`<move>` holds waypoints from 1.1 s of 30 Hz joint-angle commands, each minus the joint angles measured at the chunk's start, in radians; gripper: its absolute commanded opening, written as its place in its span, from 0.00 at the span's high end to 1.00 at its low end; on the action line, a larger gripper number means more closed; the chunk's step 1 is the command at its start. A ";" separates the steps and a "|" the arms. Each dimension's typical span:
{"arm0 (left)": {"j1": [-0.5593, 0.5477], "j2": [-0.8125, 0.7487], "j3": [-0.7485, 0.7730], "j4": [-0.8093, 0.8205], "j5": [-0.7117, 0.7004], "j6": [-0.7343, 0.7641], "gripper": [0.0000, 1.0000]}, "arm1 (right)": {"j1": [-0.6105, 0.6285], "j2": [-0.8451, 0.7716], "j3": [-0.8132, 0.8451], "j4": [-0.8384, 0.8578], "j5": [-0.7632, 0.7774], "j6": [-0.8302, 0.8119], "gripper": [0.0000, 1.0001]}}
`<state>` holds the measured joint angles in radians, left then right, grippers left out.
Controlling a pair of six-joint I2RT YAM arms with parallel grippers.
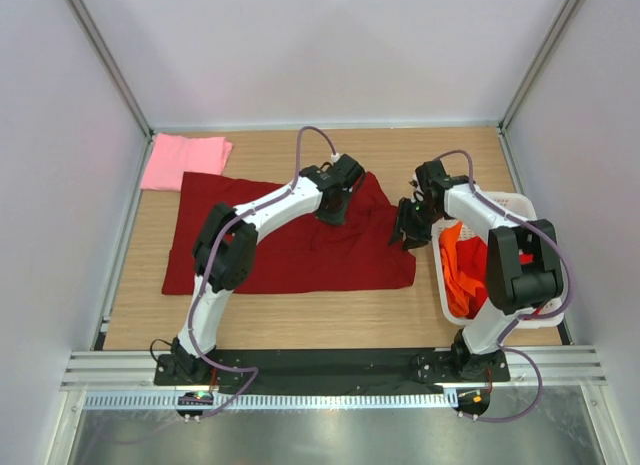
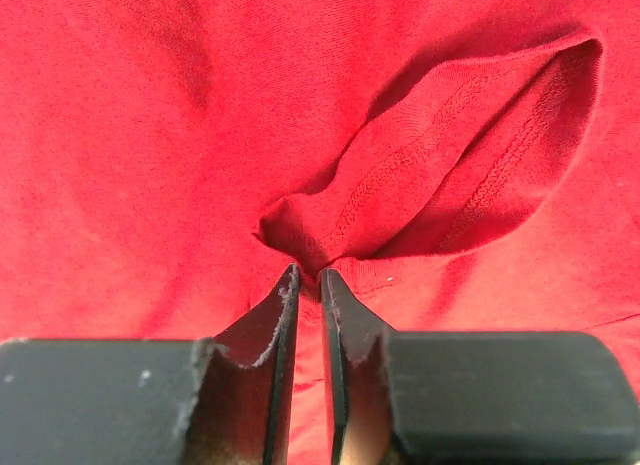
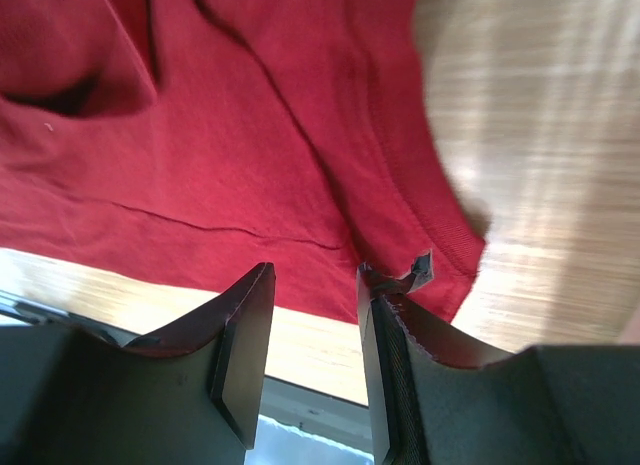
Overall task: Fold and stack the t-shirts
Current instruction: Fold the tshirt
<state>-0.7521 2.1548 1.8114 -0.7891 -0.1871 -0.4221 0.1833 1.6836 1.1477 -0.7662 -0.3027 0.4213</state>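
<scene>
One maroon shirt [image 1: 300,255] lies under released right fingers [image 3: 245,335] and left fingers [image 2: 270,335] (barely parted, grip unclear)

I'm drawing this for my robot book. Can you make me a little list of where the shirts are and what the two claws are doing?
Dark red t-shirt: spread flat on the table
Pink t-shirt: folded, far left corner
Orange t-shirt: bunched in the white basket, right side
Left gripper: jaws nearly together, tips at a pucker in the dark red cloth; whether it pinches is unclear
Right gripper: open, empty, over that shirt's right edge
</scene>
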 commanded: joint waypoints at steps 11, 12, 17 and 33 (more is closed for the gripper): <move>0.003 0.019 0.026 0.008 -0.018 -0.010 0.81 | 0.100 0.059 -0.026 -0.039 0.165 -0.032 0.55; 0.003 0.022 0.029 0.002 -0.017 -0.009 0.80 | 0.100 0.060 -0.029 -0.039 0.166 -0.036 0.55; 0.005 0.039 0.028 -0.002 -0.023 -0.010 0.78 | 0.100 0.068 -0.037 -0.039 0.181 -0.044 0.55; 0.003 0.039 0.031 0.010 -0.063 -0.015 1.00 | 0.100 0.076 -0.060 -0.048 0.235 -0.053 0.57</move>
<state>-0.7521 2.2169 1.8114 -0.7895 -0.2150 -0.4358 0.2813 1.7554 1.0958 -0.8017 -0.1078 0.3859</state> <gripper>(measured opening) 0.008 0.430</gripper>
